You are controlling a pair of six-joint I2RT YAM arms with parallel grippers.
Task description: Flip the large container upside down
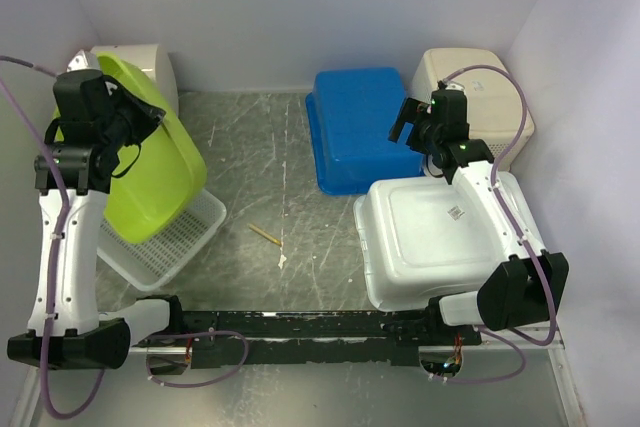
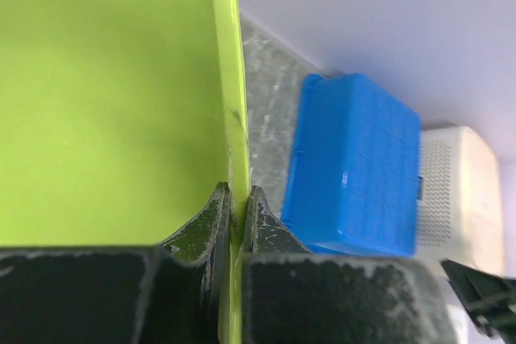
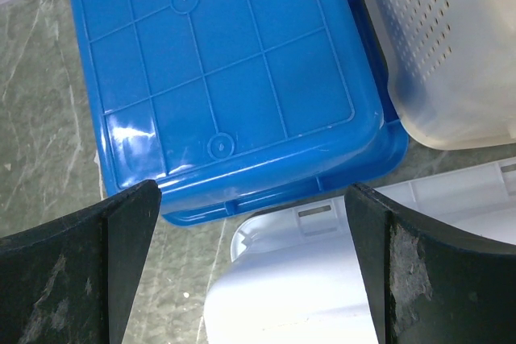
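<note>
The left gripper (image 2: 239,213) is pinched on the rim of a tilted green tub (image 1: 160,167). The right gripper (image 3: 251,199) hangs wide and empty over the far edge of the white container (image 1: 430,237), which lies base up at near right, beside the blue tub (image 1: 360,137).

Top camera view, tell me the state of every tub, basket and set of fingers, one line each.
Large glossy white plastic container: upside down, labelled base up.
Blue plastic tub: upside down.
Lime green plastic tub: tilted on edge.
Cream perforated basket: looks upside down.
White perforated tray: upright, flat.
Left fingers: shut on green tub's rim.
Right fingers: open, holding nothing.
</note>
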